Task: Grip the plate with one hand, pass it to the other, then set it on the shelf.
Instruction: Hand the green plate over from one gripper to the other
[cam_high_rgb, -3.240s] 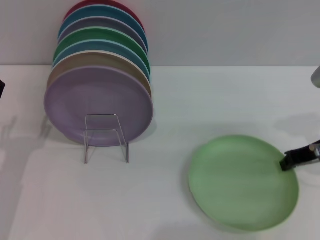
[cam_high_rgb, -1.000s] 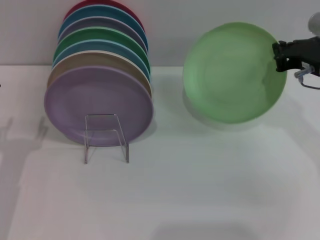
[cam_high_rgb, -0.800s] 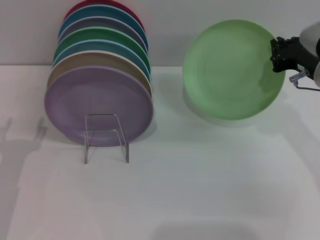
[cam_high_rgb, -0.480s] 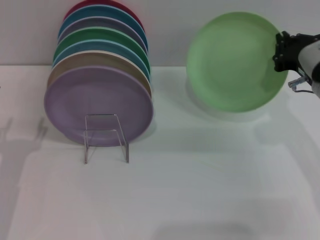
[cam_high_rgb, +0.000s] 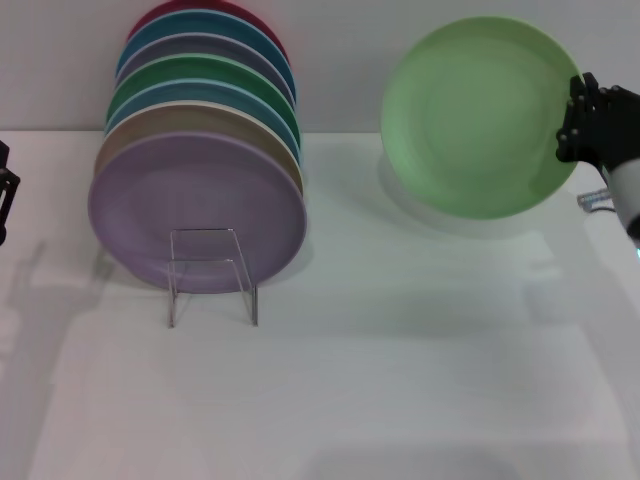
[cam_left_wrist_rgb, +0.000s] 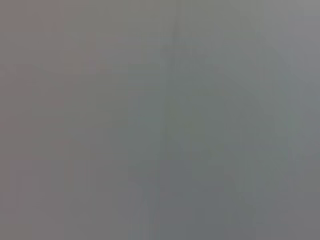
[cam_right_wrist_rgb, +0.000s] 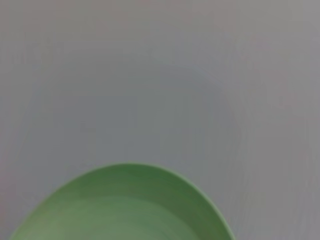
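Note:
The light mint-green plate (cam_high_rgb: 480, 115) is held up in the air at the right, tilted to face me, well above the white table (cam_high_rgb: 400, 330). My right gripper (cam_high_rgb: 585, 120) is shut on its right rim. The plate also shows in the right wrist view (cam_right_wrist_rgb: 125, 205) against the grey wall. The metal wire shelf (cam_high_rgb: 212, 275) stands at the left with its bent front bracket before a lilac plate (cam_high_rgb: 195, 210). My left gripper (cam_high_rgb: 5, 195) shows only as a dark edge at the far left, apart from the plate.
Several coloured plates (cam_high_rgb: 205, 90) stand in a row behind the lilac one on the rack. A grey wall (cam_high_rgb: 340, 60) rises behind the table. The left wrist view is plain grey.
My right gripper has raised the green plate from the table into the air, then a little higher and to the right. The left gripper has come back into view at the left edge.

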